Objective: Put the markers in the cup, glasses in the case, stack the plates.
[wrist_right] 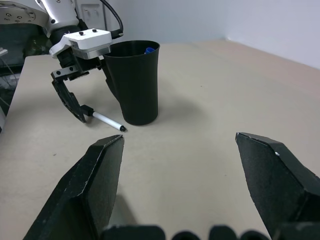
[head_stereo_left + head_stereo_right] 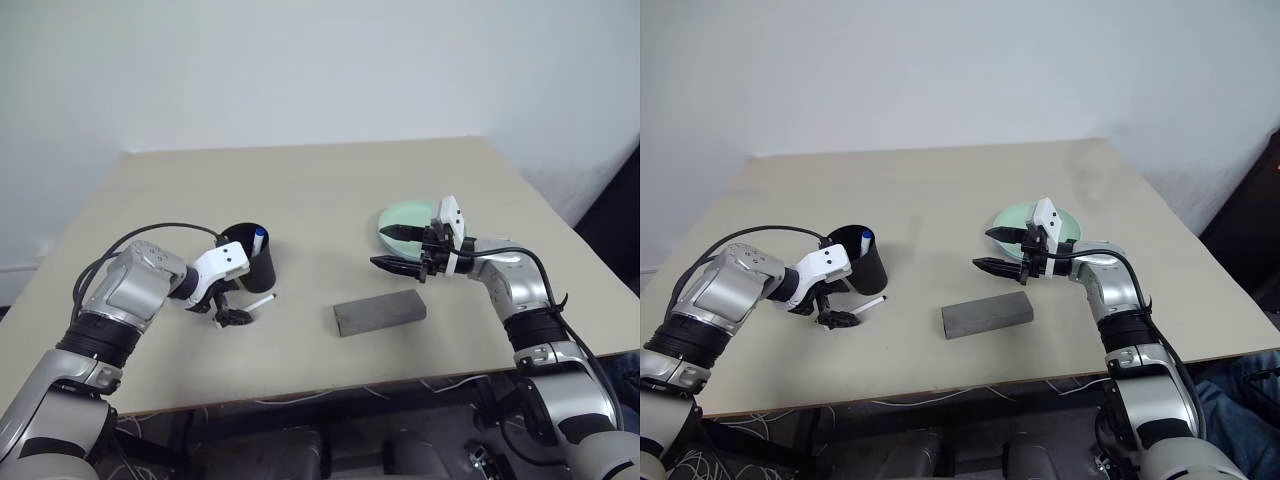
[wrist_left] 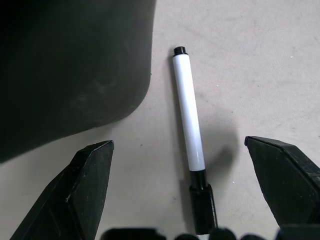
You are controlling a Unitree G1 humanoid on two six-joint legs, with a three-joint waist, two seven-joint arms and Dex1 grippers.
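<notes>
Left eye view: one cup, two markers, one case.

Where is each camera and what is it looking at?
Left and right eye views: on the head, looking down at the table; both arms show, with the case and plates.
Left wrist view: on the left arm, looking down past the open left gripper at a marker lying flat.
Right wrist view: on the right arm, looking level past the open right gripper at the cup.
Shared: marker and cup.
</notes>
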